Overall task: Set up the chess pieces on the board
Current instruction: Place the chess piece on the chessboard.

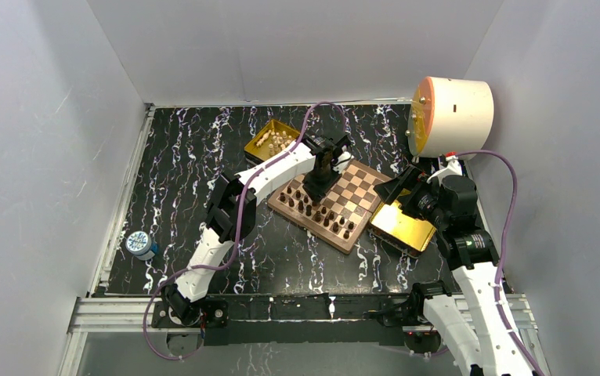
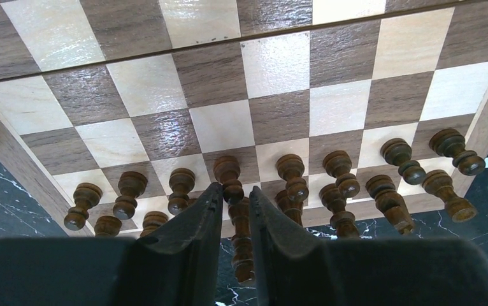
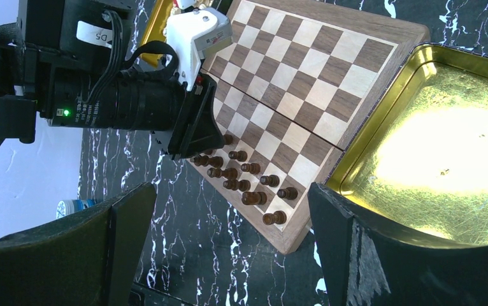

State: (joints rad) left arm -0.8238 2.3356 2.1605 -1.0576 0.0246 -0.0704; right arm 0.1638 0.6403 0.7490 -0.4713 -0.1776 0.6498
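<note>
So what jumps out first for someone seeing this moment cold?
The chessboard mid-table, with dark pieces lined in two rows along its near edge and the left claw low over them, one piece between its fingers. Pale pieces sit heaped in a gold tray just behind the board, to the left. A big cream-and-orange drum sits against the right wall.

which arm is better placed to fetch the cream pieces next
Left, probably: the left gripper is over the board, nearer the cream pieces. The right gripper hangs open by the empty gold tray, farther off.
</note>
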